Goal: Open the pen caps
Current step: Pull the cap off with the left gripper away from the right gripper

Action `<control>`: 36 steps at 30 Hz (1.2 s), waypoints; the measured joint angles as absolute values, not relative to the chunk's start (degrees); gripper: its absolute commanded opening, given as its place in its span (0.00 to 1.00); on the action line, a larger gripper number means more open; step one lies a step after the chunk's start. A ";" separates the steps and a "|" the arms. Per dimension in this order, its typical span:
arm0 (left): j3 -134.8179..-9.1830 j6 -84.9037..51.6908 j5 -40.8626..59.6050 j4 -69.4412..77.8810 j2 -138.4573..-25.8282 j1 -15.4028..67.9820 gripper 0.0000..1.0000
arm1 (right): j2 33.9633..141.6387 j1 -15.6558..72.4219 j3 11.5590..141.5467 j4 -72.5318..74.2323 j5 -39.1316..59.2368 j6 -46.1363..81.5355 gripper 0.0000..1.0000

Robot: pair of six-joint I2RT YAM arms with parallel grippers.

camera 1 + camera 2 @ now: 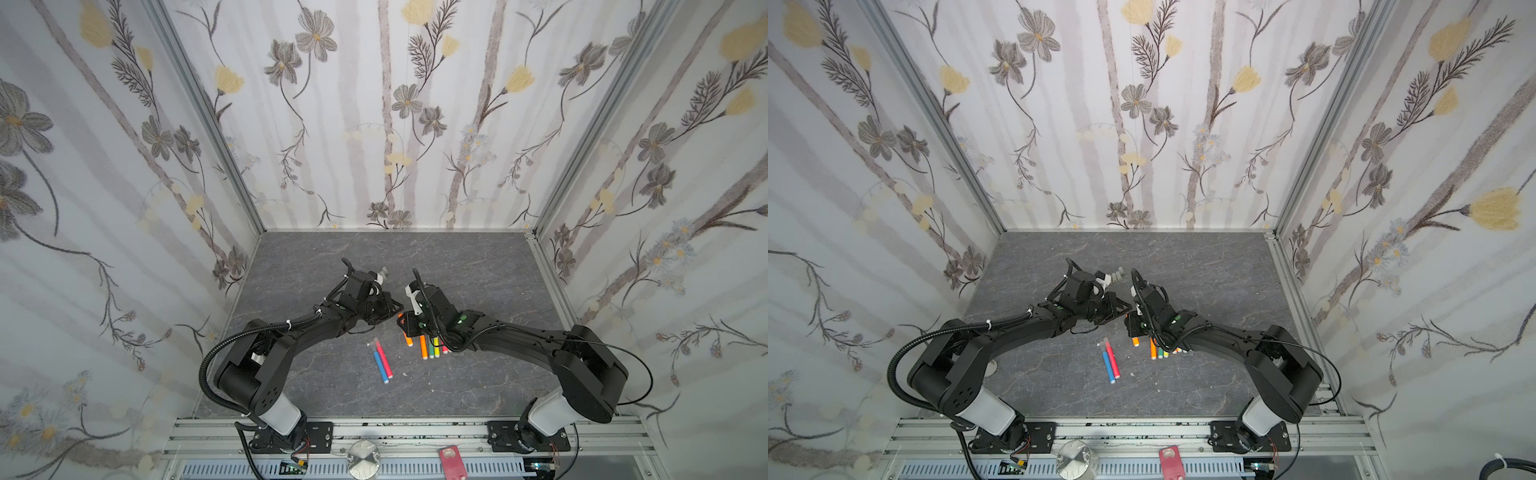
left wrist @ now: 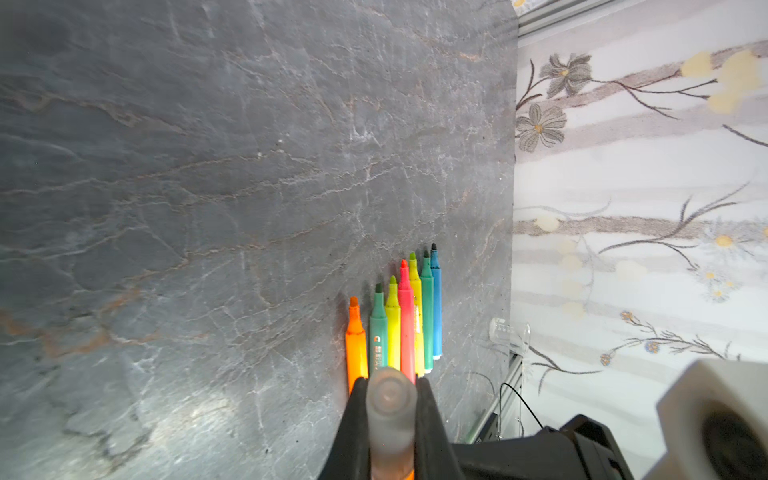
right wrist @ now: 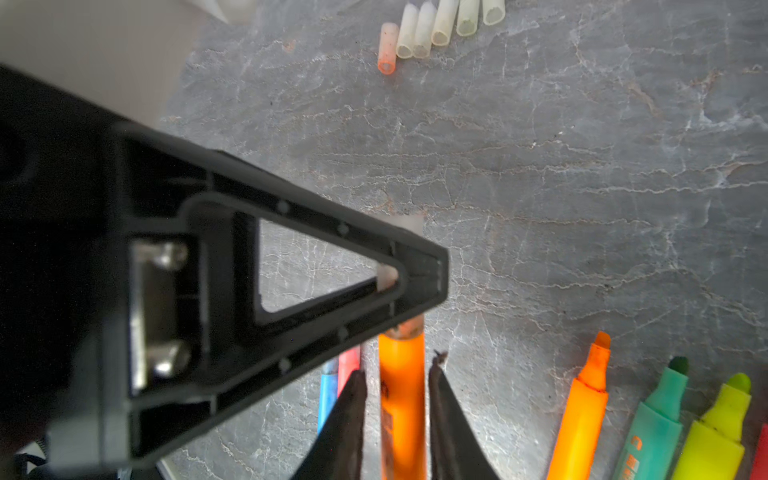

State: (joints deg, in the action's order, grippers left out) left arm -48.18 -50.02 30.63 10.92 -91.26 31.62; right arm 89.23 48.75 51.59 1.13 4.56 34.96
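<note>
My left gripper is shut on a translucent greyish pen cap that sits on the end of an orange pen. My right gripper stands open around that pen's barrel, with a narrow gap on each side. In both top views the two grippers meet tip to tip at mid-table, left gripper and right gripper. Several loose pen caps lie in a row farther off. Several uncapped pens lie side by side. A blue pen and a pink pen lie capped nearer the front.
The grey stone-look table is boxed in by flowered walls on three sides. An aluminium rail with both arm bases runs along the front, and a red object lies beyond it. A small clear vessel lies by the right wall.
</note>
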 measured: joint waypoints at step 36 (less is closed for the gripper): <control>-53.30 -51.07 33.82 6.39 -91.79 29.36 0.00 | 84.27 48.29 43.53 13.30 3.22 35.35 0.00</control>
State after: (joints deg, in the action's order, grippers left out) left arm -53.30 -51.07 33.82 6.39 -91.79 29.36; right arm 84.27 48.29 43.53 13.30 3.22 35.35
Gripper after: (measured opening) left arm 0.101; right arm 0.127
